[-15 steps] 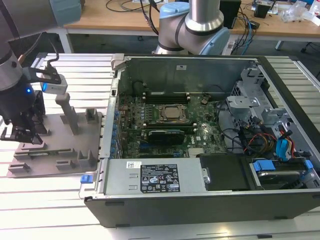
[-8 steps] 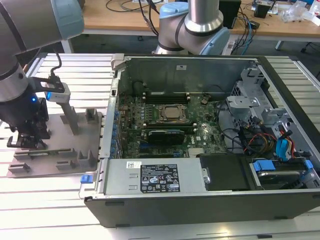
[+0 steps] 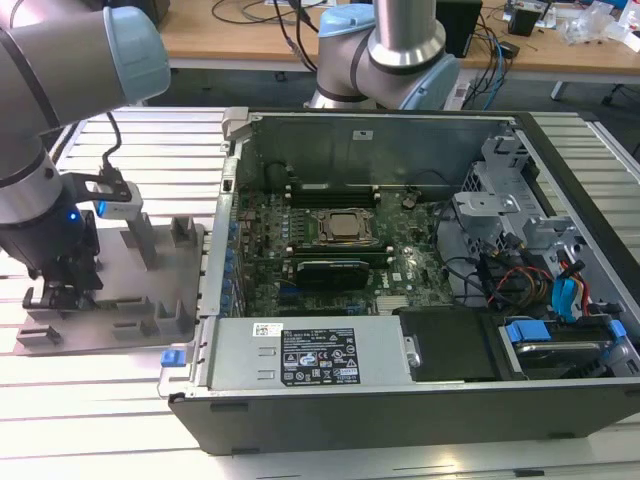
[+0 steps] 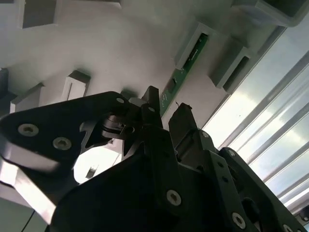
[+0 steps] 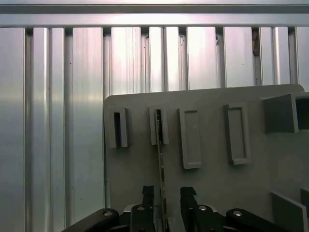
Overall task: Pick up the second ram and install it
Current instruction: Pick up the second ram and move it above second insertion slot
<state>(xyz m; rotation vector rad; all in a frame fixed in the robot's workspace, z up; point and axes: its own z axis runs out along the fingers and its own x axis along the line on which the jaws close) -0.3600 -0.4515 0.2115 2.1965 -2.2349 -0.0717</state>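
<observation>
My hand (image 5: 167,191) straddles the ram stick (image 5: 160,145), fingers (image 5: 148,192) spread; it's off-centre, so closing might tilt and jam it in the holder (image 5: 212,183).

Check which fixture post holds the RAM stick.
The slotted post straight ahead of the hand: the second ram runs edge-on into it. Its neighbours stand empty.

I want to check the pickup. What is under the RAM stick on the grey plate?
The RAM stick stands on edge in a slotted holder on the grey plate. Its bottom edge is hidden by the holder. The open end effector straddles it.
</observation>
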